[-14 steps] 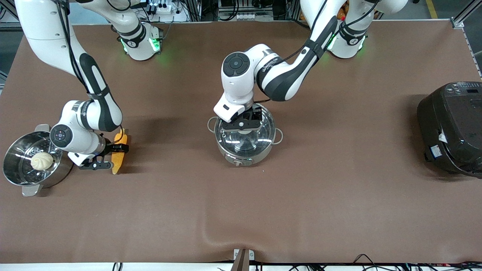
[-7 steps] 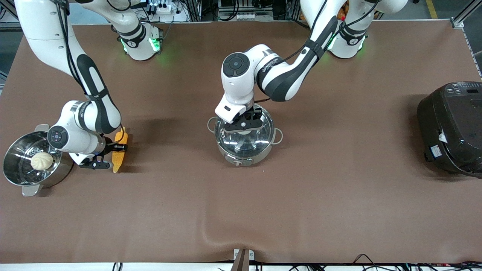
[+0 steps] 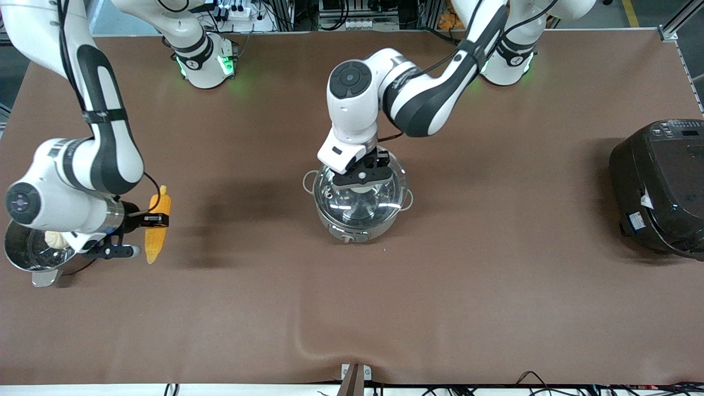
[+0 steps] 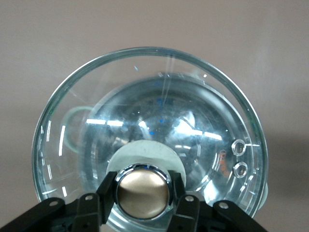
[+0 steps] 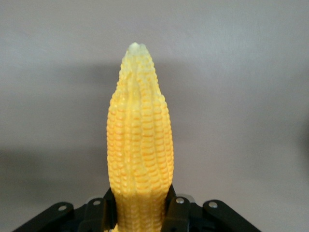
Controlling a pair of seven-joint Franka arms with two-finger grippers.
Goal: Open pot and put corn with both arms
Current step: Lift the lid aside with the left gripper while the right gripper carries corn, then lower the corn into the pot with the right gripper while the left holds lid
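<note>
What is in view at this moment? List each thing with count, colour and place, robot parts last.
pot: one, shiny steel, middle of the table.
lid: one, clear glass with a copper-coloured knob, over the pot, knob held in the left tool.
corn: one, yellow-orange, held in the right tool above the table, beside the steamer pot.
steamer pot: one, steel, at the right arm's end of the table, partly hidden by the right arm.
bun: one, pale, in the steamer pot.
rice cooker: one, black, at the left arm's end of the table.
table: one, brown covering.
left tool: black, shut on the knob.
right tool: black, shut on the corn.
</note>
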